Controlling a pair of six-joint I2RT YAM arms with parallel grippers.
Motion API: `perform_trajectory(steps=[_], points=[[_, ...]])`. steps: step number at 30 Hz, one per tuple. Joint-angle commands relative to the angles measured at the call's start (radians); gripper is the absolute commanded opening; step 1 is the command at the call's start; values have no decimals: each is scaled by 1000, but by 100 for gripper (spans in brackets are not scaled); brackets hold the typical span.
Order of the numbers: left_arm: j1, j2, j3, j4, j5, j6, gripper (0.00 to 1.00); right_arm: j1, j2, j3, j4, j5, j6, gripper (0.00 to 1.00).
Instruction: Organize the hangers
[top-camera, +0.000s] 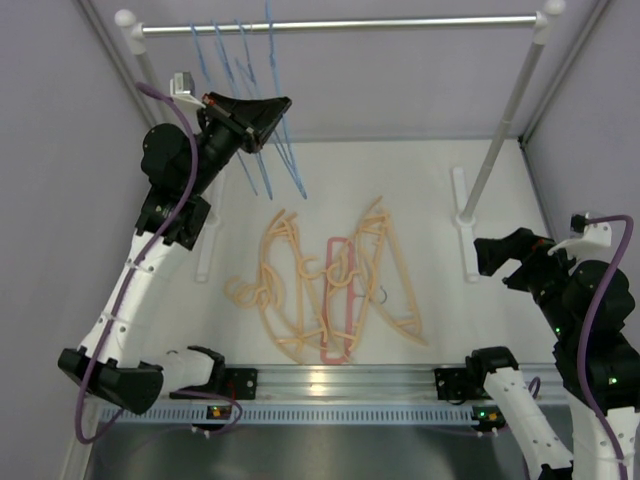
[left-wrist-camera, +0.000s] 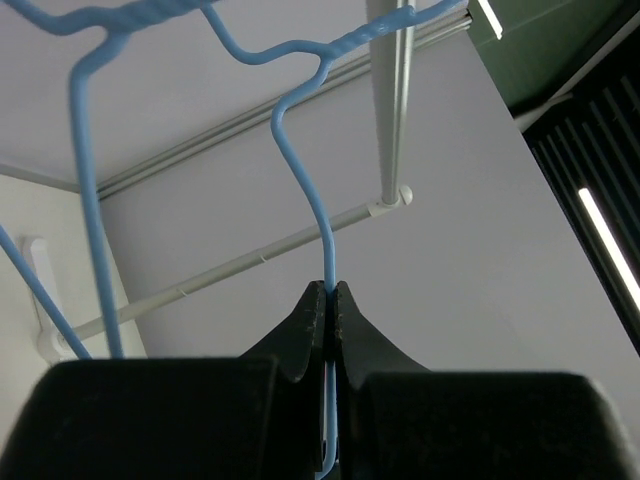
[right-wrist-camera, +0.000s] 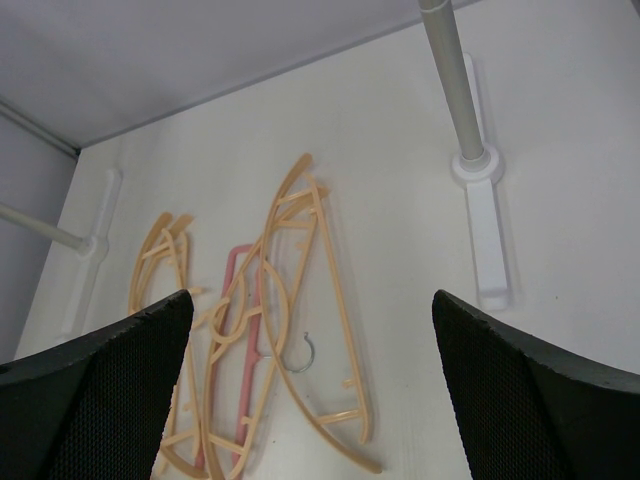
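Note:
Several thin light-blue wire hangers (top-camera: 250, 70) hang on the silver rail (top-camera: 340, 24) at the back left. My left gripper (top-camera: 275, 115) is raised next to them and is shut on the wire of one blue hanger (left-wrist-camera: 305, 190); its hook reaches up toward the rail. Several peach-orange hangers (top-camera: 290, 285) and one pink-red hanger (top-camera: 338, 300) with a metal hook (right-wrist-camera: 303, 356) lie tangled on the table's middle. The pile also shows in the right wrist view (right-wrist-camera: 300, 290). My right gripper (right-wrist-camera: 310, 400) is open and empty, held above the table at the right.
Two white rail posts stand on foot plates, the right post (top-camera: 500, 130) at the back right and the left one (top-camera: 140, 60) behind my left arm. Grey walls close the back and sides. A metal strip (top-camera: 340, 385) runs along the near edge.

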Motion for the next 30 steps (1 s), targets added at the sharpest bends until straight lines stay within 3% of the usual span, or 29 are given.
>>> perform_trajectory(steps=[1, 24, 30], points=[[6, -59, -36, 80, -36, -21, 0, -8, 3, 16, -6, -2, -16, 100], [6, -95, -78, 53, -55, -19, 4, -8, -5, 23, -15, -4, -18, 99], [6, -92, -82, 54, -50, -21, 10, -8, -2, 23, -17, -4, -21, 99]])
